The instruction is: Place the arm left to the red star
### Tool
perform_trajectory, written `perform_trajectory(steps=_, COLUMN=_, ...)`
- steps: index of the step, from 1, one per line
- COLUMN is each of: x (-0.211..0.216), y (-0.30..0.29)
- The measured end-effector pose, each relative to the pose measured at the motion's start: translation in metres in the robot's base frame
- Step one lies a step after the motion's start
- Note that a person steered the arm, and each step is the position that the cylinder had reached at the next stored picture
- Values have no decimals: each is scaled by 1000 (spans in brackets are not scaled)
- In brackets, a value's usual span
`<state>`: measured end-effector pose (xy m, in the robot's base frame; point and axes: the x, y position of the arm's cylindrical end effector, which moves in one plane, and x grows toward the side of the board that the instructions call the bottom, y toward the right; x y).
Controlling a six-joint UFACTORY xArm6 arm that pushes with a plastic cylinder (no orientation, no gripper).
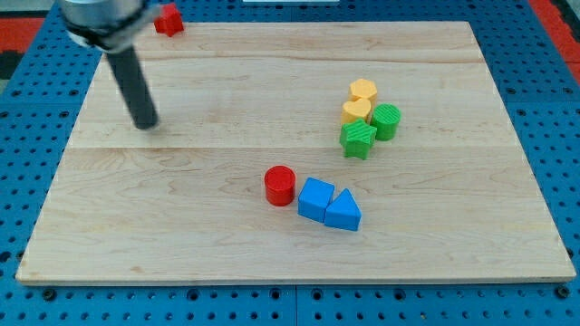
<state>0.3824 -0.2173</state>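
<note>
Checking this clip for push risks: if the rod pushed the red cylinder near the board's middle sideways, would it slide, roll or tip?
The red cylinder stands upright on a flat end and looks squat, so it would probably slide rather than tip or roll. The wooden board looks smooth, likely offering little resistance. Pushed toward the view's right, it would soon meet the blue blocks. My tip is far off.

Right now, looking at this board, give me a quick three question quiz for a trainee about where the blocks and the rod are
1. True or false: my tip touches the red star.
2. Which block lies nearest the red cylinder? A) blue cube B) green star C) yellow hexagon
3. Fill in: the blue triangle sits at the blue cube's ____ side in the view.

Key: 1 false, the tip stands apart, below the star at the view's top left. 2 A. 3 right.
</note>
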Motion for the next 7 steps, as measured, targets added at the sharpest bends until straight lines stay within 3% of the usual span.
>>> perform_trajectory(steps=2, x=-120, y=-74)
perform_trajectory(steps=3, x=-190, y=-82)
perform_trajectory(steps=5, x=-191, y=-76)
perform_trajectory(steps=6, x=-168, y=-71)
perform_trajectory(steps=7, x=-137, y=14)
